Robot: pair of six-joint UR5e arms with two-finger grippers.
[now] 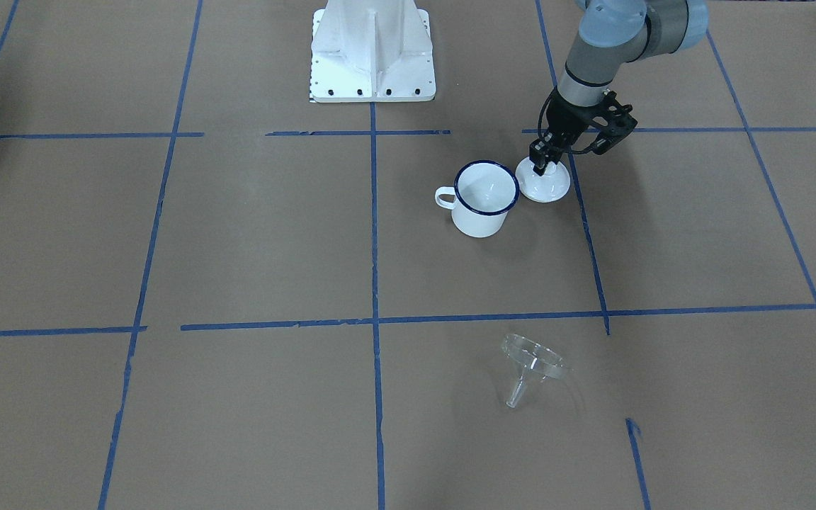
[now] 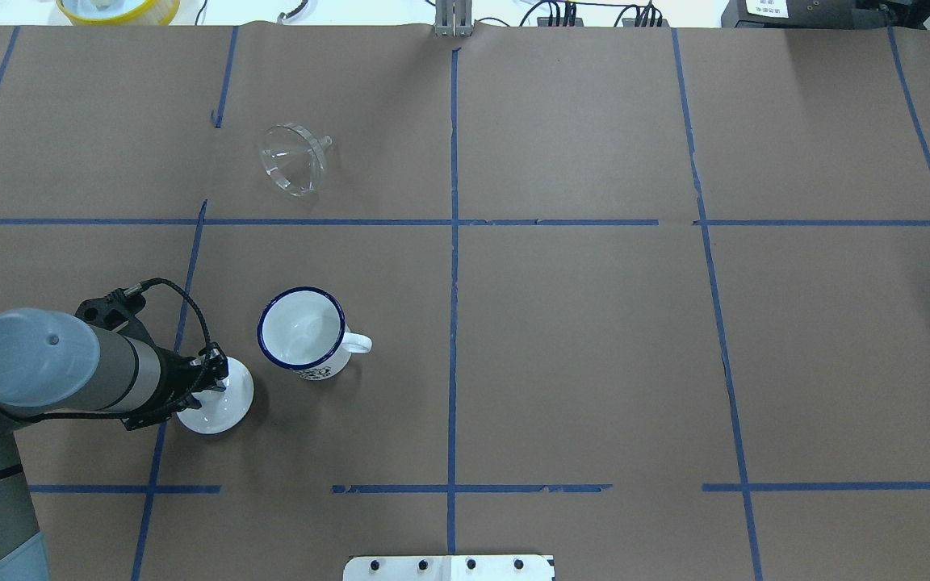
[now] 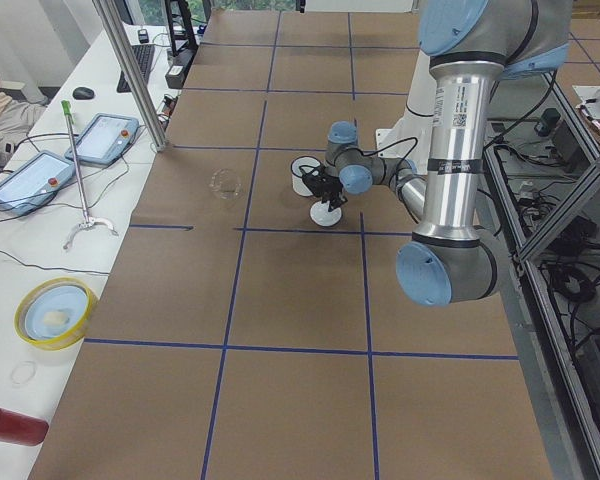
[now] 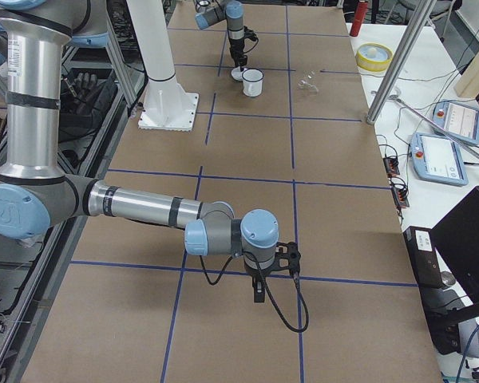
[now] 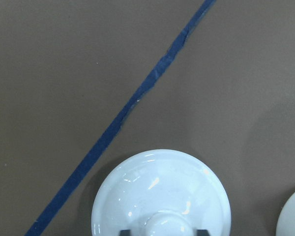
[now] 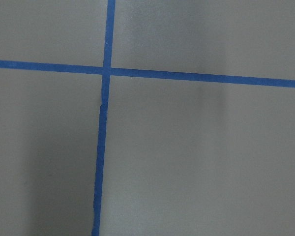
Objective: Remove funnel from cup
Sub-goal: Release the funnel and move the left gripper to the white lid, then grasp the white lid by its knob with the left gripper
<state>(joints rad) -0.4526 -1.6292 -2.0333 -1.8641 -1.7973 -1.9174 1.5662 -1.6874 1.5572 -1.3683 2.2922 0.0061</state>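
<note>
I'm seeing a white cup (image 2: 301, 335) with a dark blue rim, a clear funnel (image 2: 294, 159), a white lid (image 2: 227, 399), and a brown surface (image 2: 594, 347) gridded with blue tape lines (image 2: 453, 323).

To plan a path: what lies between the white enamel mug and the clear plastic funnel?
Between the white enamel mug and clear plastic funnel, the overhead view shows only brown paper and one blue tape line.
</note>
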